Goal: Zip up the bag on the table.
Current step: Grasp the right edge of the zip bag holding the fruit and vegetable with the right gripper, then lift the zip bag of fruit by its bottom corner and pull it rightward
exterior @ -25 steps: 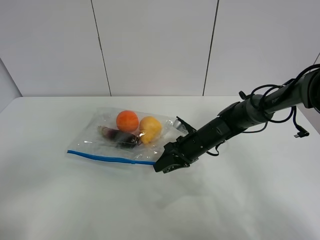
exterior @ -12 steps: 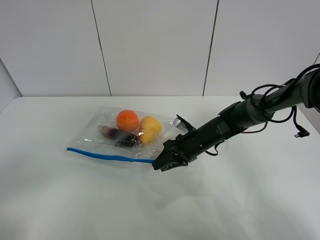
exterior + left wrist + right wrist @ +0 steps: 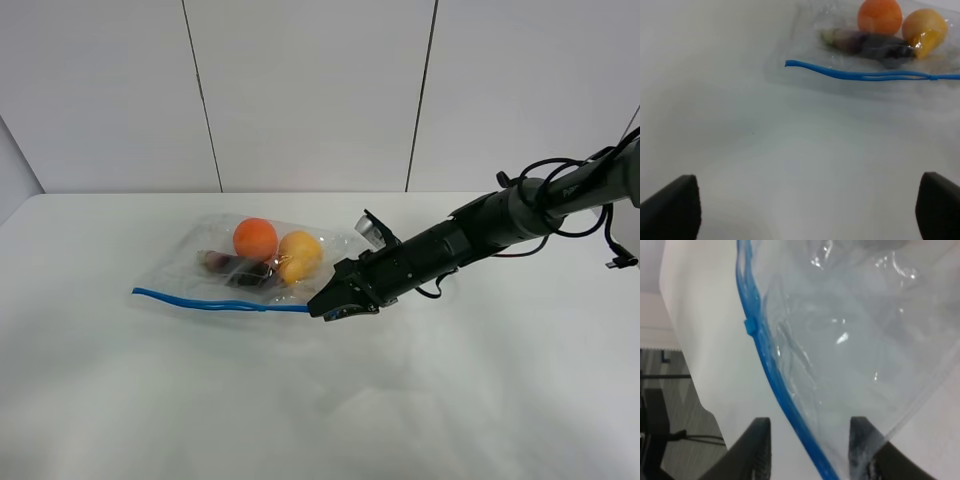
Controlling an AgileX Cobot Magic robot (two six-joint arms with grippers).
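– Right gripper (image 3: 326, 309) has its fingers drawn in around the right end of the blue strip (image 3: 210, 303); a true pinch, I can't tell.
– Bag (image 3: 255, 262) lies left of middle on the worktop (image 3: 450, 400). I'd squeeze firmly, then run leftward along the strip, keeping it level.

right arm (image 3: 470, 235): matte black all over, round tube links getting thinner toward the right claw (image 3: 328, 307). loose black cables (image 3: 548, 163) loop off the upper link. one more cable hangs at the side and ends in a small plug (image 3: 612, 263). small grey-silver block (image 3: 368, 226) on top of the wrist. right fingers (image 3: 759, 450): dark, flat-sided, slight gloss. left claw (image 3: 805, 207): fingertips (image 3: 671, 207) plain matte black, rounded tops.
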